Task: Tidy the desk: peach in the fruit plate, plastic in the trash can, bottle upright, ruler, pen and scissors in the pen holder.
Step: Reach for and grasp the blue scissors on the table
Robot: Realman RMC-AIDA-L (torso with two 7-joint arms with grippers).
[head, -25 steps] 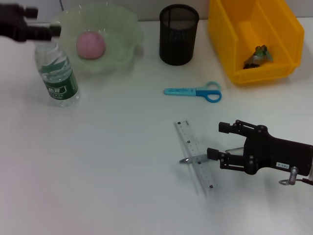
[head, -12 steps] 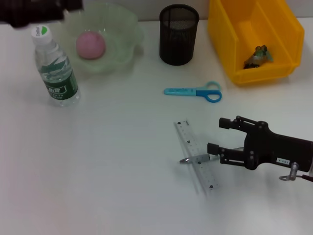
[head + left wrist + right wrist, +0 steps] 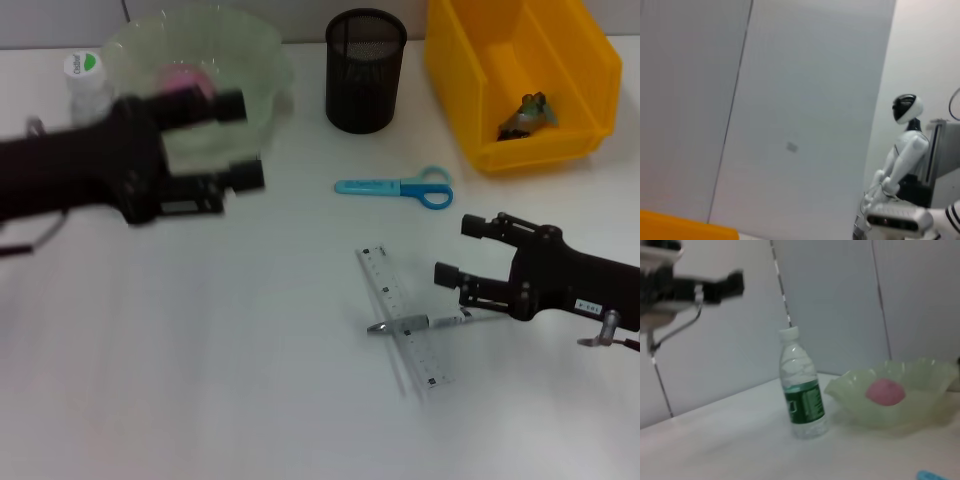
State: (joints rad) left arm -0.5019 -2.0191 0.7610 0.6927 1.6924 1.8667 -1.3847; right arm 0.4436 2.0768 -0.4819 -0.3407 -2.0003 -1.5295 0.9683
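The bottle point(image 3: 84, 75) stands upright at the back left, mostly hidden behind my left arm; the right wrist view shows the whole bottle point(image 3: 802, 395). The peach point(image 3: 190, 74) lies in the fruit plate point(image 3: 262, 52). My left gripper point(image 3: 241, 139) hangs open and empty in front of the plate. The ruler point(image 3: 404, 328) lies flat with the pen point(image 3: 432, 322) across it. My right gripper point(image 3: 457, 251) is open just right of them, touching neither. The scissors point(image 3: 395, 187) lie in front of the pen holder point(image 3: 366, 70). Plastic point(image 3: 529, 110) sits in the trash can point(image 3: 520, 75).
The right wrist view looks across the desk point(image 3: 715, 450) at the peach point(image 3: 885, 391) in the fruit plate point(image 3: 920, 405), with my left gripper point(image 3: 715, 287) high above. The left wrist view shows a wall and a white robot point(image 3: 900, 150) far off.
My left arm has swung from the back left corner toward the middle, now covering most of the bottle. My right gripper has drawn back to the right, off the pen.
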